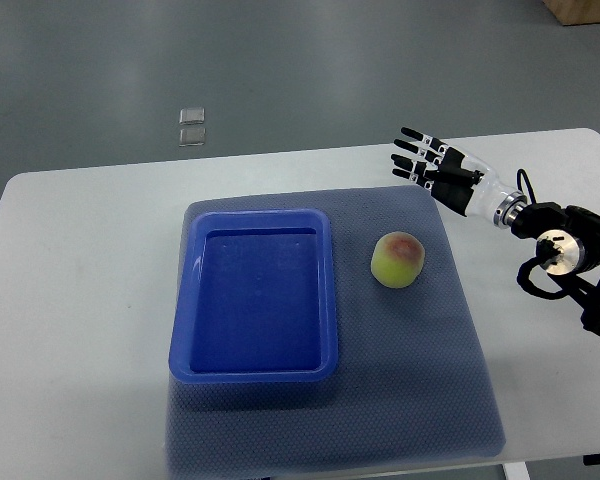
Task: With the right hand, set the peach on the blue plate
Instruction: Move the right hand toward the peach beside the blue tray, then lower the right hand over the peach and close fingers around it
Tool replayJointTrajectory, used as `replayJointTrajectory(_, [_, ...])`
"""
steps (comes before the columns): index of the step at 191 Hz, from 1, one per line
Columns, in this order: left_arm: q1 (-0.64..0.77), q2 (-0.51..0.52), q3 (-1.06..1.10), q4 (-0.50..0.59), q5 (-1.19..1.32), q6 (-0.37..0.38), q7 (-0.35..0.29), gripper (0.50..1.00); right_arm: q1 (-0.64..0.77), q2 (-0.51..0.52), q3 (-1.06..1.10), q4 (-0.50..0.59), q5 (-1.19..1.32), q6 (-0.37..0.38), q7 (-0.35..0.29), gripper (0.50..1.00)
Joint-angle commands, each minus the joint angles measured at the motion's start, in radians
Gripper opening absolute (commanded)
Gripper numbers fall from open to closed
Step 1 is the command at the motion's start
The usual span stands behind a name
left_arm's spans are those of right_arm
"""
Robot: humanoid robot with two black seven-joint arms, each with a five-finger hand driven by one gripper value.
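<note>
The peach is seen resting on the blue-grey mat, just to the right of the blue plate and apart from its rim, with its reddish patch turned upward. It has not yet been grasped, so the task is judged to be at its very start. The plate, a shallow rectangular tray, is laid near the middle of the mat with nothing in it, presumably so that the fruit can be carried over by a short move to the left. The right hand is held above the far right corner of the mat, well apart from the peach, its fingers spread and holding nothing; this posture is judged to be a readiness for the reach. Its arm is brought in from the right edge over the white table. The left hand is not seen. Beyond the table, two small clear squares are left on the grey floor, unrelated to the task.
</note>
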Motion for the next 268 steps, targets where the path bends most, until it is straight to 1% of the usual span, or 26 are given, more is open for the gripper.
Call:
replayJointTrajectory(1, [0.011,0.0,0.002,-0.002,0.002,-0.007,0.001,1.0,0.0,0.001,0.0,0.001,0.002,0.004,0.002,0.928])
replayJointTrajectory(76, [0.014,0.0,-0.007,-0.006,0.001,-0.01,0.001,1.0,0.003,0.004,-0.003,0.001,-0.014,-0.002,0.002,0.928])
replayJointTrajectory(77, [0.014,0.0,-0.007,-0.006,-0.001,-0.01,0.001,1.0,0.006,0.001,-0.002,0.001,-0.055,-0.002,0.002,0.928])
replayJointTrajectory(83, [0.012,0.0,-0.009,-0.005,-0.001,-0.008,0.001,1.0,0.008,-0.003,-0.002,-0.001,-0.093,0.0,0.003,0.928])
replayJointTrajectory(105, [0.014,0.0,-0.007,0.006,-0.001,-0.005,0.001,1.0,0.018,-0.006,0.003,0.002,-0.192,-0.002,0.005,0.928])
replayJointTrajectory(126, [0.014,0.0,-0.006,-0.002,-0.001,-0.005,0.001,1.0,0.035,-0.017,-0.003,0.037,-0.29,0.0,0.005,0.928])
replayJointTrajectory(146, [0.012,0.0,-0.006,-0.005,-0.001,-0.007,0.001,1.0,0.038,-0.04,-0.002,0.062,-0.498,0.001,0.005,0.928])
replayJointTrajectory(156, [0.012,0.0,-0.006,-0.005,-0.001,-0.007,0.001,1.0,0.038,-0.04,-0.002,0.062,-0.499,0.001,0.005,0.928])
replayJointTrajectory(157, [0.014,0.0,-0.006,-0.003,-0.001,-0.007,0.001,1.0,0.043,-0.043,-0.002,0.063,-0.584,0.004,0.009,0.928])
replayJointTrajectory(171, [0.012,0.0,-0.006,-0.002,-0.002,-0.005,0.001,1.0,0.054,-0.046,-0.002,0.08,-0.666,0.015,0.009,0.928])
replayJointTrajectory(195, [0.014,0.0,-0.006,-0.002,-0.001,-0.005,0.001,1.0,0.084,-0.092,-0.003,0.134,-0.735,0.041,0.009,0.928])
replayJointTrajectory(207, [0.014,0.0,-0.006,-0.003,-0.001,-0.005,0.001,1.0,0.104,-0.109,-0.005,0.146,-0.767,0.063,0.009,0.928])
replayJointTrajectory(216, [0.014,0.0,-0.006,-0.003,-0.001,-0.005,0.001,1.0,0.124,-0.121,-0.011,0.156,-0.807,0.093,0.009,0.928])
replayJointTrajectory(226, [0.014,0.0,-0.006,-0.003,-0.001,-0.005,0.001,1.0,0.124,-0.122,-0.011,0.156,-0.807,0.093,0.009,0.928])
replayJointTrajectory(227, [0.012,0.0,-0.006,-0.003,-0.002,-0.007,0.001,1.0,0.139,-0.135,-0.02,0.165,-0.842,0.122,0.009,0.928])
replayJointTrajectory(239, [0.014,0.0,-0.006,-0.003,-0.002,-0.005,0.001,1.0,0.152,-0.157,-0.039,0.185,-0.891,0.155,0.009,0.93])
replayJointTrajectory(249, [0.014,0.0,-0.006,-0.003,-0.002,-0.005,0.001,1.0,0.152,-0.157,-0.039,0.185,-0.891,0.155,0.009,0.93])
replayJointTrajectory(250, [0.014,0.0,-0.006,-0.003,-0.002,-0.007,0.001,1.0,0.158,-0.173,-0.063,0.209,-0.946,0.17,0.009,0.928])
replayJointTrajectory(258, [0.012,0.0,-0.006,-0.003,-0.002,-0.005,0.001,1.0,0.166,-0.181,-0.08,0.225,-1.005,0.175,0.009,0.928])
replayJointTrajectory(268, [0.012,0.0,-0.006,-0.003,-0.002,-0.005,0.001,1.0,0.166,-0.181,-0.08,0.225,-1.005,0.175,0.009,0.928])
